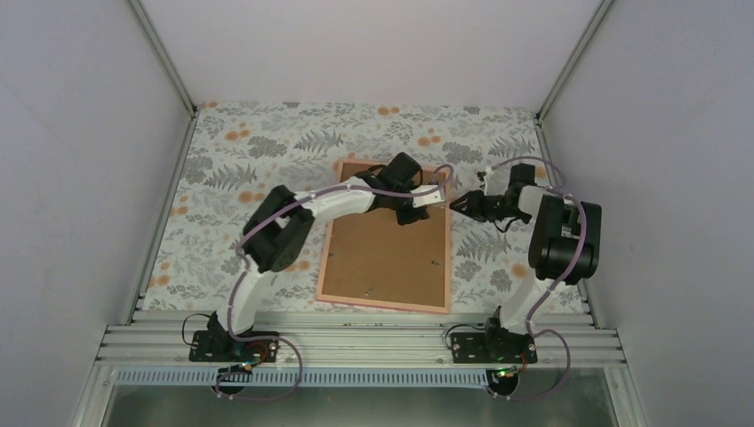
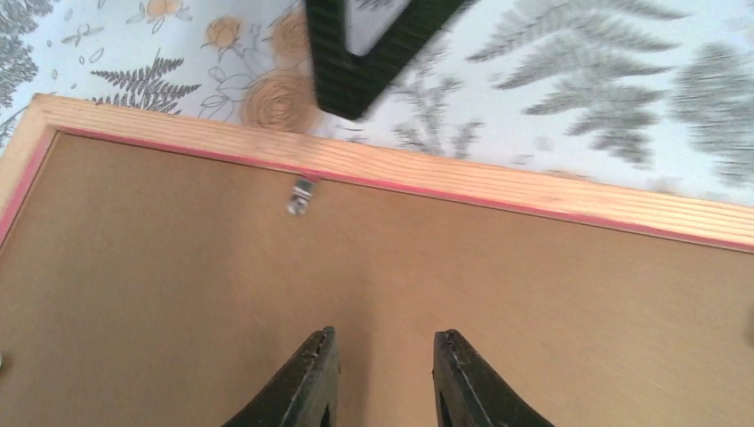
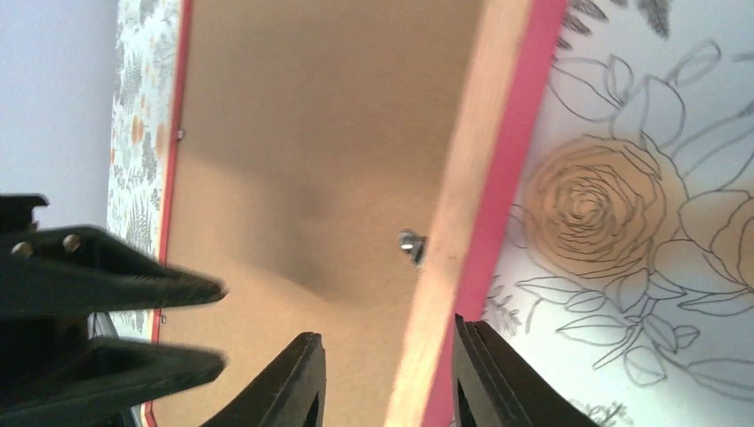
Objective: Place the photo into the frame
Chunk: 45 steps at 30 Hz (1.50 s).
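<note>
The pink frame (image 1: pixel 382 305) lies face down on the table, with the brown backing board (image 1: pixel 387 249) set in its back. The photo is out of view. My left gripper (image 1: pixel 442 192) is open and empty, hovering over the board (image 2: pixel 222 267) near the frame's far right corner. Its wooden rail (image 2: pixel 445 173) and a metal tab (image 2: pixel 302 194) lie just ahead of the left gripper (image 2: pixel 384 342). My right gripper (image 1: pixel 456 205) is open. In the right wrist view the right gripper (image 3: pixel 387 342) has one jaw over the board and one outside the frame's right rail (image 3: pixel 480 178), near a tab (image 3: pixel 411 245).
The frame rests on a floral tablecloth (image 1: pixel 249 151) enclosed by grey walls on three sides. The two grippers are close together at the frame's far right corner. The left gripper's fingers (image 3: pixel 133 280) show in the right wrist view. The right gripper's fingers (image 2: pixel 356 53) show in the left wrist view.
</note>
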Each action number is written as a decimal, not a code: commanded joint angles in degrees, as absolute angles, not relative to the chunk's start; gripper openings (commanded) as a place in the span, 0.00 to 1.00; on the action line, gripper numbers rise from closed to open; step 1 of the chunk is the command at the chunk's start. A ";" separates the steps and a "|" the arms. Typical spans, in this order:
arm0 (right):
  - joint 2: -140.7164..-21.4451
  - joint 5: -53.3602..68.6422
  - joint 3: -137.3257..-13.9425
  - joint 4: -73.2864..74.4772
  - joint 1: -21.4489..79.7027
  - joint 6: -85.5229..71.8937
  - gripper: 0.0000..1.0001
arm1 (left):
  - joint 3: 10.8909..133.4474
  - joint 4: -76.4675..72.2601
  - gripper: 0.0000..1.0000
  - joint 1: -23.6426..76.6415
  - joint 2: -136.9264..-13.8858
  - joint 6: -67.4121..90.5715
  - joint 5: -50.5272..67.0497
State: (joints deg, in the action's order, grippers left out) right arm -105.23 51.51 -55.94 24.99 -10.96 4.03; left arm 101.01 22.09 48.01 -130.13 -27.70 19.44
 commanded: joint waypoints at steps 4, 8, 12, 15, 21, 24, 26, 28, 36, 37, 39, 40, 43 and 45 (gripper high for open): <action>-97.95 48.94 -54.32 33.94 -11.76 9.11 0.46 | 80.19 14.03 0.32 51.41 -113.09 -36.15 26.35; -100.61 50.28 -55.98 36.77 -11.78 6.40 0.51 | 74.12 12.79 0.32 55.72 -110.84 -37.52 25.62; -102.10 50.95 -56.41 38.40 -11.65 5.67 0.53 | 71.91 9.94 0.32 59.45 -110.92 -34.86 22.58; -102.17 49.76 -56.34 38.19 -11.61 4.58 0.54 | 71.80 8.84 0.32 60.79 -112.70 -32.30 18.47; -105.53 48.84 -55.95 37.59 -10.67 3.08 0.50 | 74.22 8.44 0.31 60.92 -117.32 -29.18 12.94; -106.25 50.07 -55.48 36.56 -9.44 2.89 0.43 | 76.28 8.41 0.28 60.84 -119.64 -27.89 11.47; -106.03 49.98 -55.17 35.65 -8.83 2.60 0.40 | 78.09 8.67 0.25 60.54 -121.06 -26.81 10.72; -106.02 49.63 -54.98 35.12 -8.64 2.30 0.35 | 80.11 9.11 0.23 60.33 -122.68 -25.94 10.13; -108.32 48.33 -54.88 34.05 -8.70 2.26 0.17 | 86.76 10.99 0.16 59.02 -128.76 -23.56 6.89; -108.58 48.13 -54.96 34.03 -8.66 2.28 0.16 | 87.43 11.39 0.15 58.73 -128.82 -23.41 6.67; -108.95 47.84 -55.13 34.02 -8.68 2.50 0.16 | 86.82 11.16 0.15 58.26 -127.06 -24.06 8.14; -109.04 47.69 -55.14 34.05 -8.70 2.59 0.15 | 85.43 10.45 0.15 58.13 -125.54 -24.79 9.32; -109.42 47.64 -55.36 34.10 -8.75 2.79 0.12 | 79.12 8.06 0.15 58.10 -120.00 -26.75 13.83; -109.73 47.59 -55.58 34.23 -8.74 3.04 0.10 | 76.45 7.52 0.15 58.14 -117.26 -26.95 16.03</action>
State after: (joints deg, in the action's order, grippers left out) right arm -107.48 49.60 -55.46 34.63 -9.13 2.42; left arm 81.45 7.29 58.17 -122.87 -25.30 11.38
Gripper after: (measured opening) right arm 0.121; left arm 0.153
